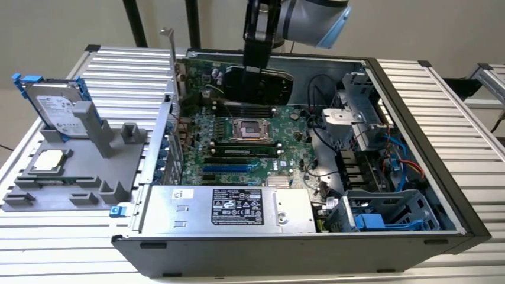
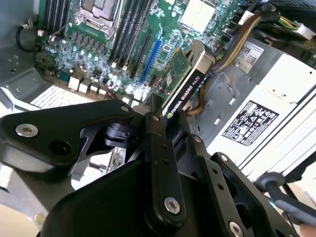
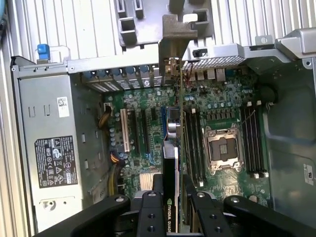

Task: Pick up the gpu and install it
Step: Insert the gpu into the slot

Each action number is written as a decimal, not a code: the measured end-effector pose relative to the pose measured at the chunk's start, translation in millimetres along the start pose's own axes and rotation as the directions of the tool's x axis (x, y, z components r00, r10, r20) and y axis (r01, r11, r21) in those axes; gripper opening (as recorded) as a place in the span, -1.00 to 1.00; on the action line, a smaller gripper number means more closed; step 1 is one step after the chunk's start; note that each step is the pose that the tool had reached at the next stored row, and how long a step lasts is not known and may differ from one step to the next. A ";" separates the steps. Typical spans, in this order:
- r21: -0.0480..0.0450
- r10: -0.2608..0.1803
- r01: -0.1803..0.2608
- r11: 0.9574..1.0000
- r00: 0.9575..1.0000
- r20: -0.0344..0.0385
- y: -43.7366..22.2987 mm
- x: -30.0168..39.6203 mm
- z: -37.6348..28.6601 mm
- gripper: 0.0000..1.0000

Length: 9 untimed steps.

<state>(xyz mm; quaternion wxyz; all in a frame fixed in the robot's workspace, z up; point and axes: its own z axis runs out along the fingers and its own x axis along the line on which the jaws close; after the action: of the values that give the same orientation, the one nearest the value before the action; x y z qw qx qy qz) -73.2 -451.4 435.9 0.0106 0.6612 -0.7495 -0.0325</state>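
One flat green-board gpu (image 1: 278,83) with a black cooler hangs over the green motherboard (image 1: 193,148), toward the far edge of the one open dark metal computer case (image 1: 276,257). The single black gripper (image 1: 254,89) is clamped narrowly on the card's upper edge.

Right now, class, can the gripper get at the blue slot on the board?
Probably yes. The case lies open, the gripper, shut on the gpu, hangs above the board, and nothing stands between the card and the blue slot.
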 end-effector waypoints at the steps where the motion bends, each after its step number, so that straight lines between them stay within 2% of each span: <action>1: 0.000 -0.003 0.003 1.000 1.000 0.000 0.0 0.0 0.0 -1.00; 9: 0.000 -0.015 0.015 1.000 1.000 -0.001 0.0 0.0 0.0 -1.00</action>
<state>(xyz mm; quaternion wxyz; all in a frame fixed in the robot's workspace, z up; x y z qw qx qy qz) -73.2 -451.4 435.9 0.0108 0.6667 -0.7446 -0.0325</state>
